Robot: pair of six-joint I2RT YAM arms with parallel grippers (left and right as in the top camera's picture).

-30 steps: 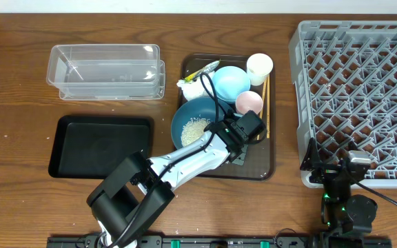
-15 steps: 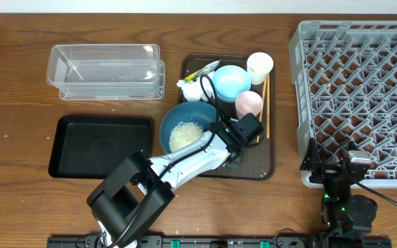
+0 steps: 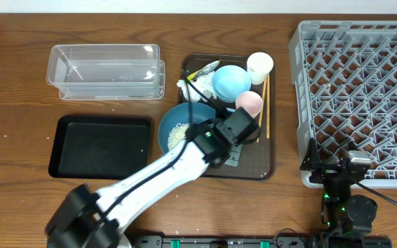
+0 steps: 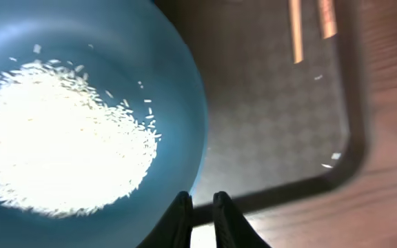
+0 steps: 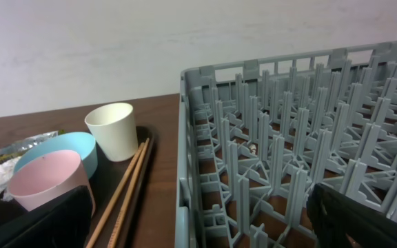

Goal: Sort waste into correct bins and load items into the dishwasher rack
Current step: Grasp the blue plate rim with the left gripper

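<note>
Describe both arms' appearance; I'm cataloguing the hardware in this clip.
Left arm: white links, black joints, a black cable looping at the wrist, slim black fingers. Right arm: compact, all black, green light low down, thin cable trailing off.

Our left arm [image 3: 164,169] has a white link, black joints and a black cable; our left hand [image 4: 200,203] has 2 dark fingers [image 4: 178,220]; our right arm [image 3: 347,186] is black.

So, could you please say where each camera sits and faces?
Overhead: above the table, looking straight down; left arm and right arm show.
Left wrist: on the left hand, facing down into the dark-blue bowl of rice; fingertips show.
Right wrist: on the right hand, low beside the dishwasher rack, facing the wall; fingers show.
Both wrist views share the chopsticks.
</note>
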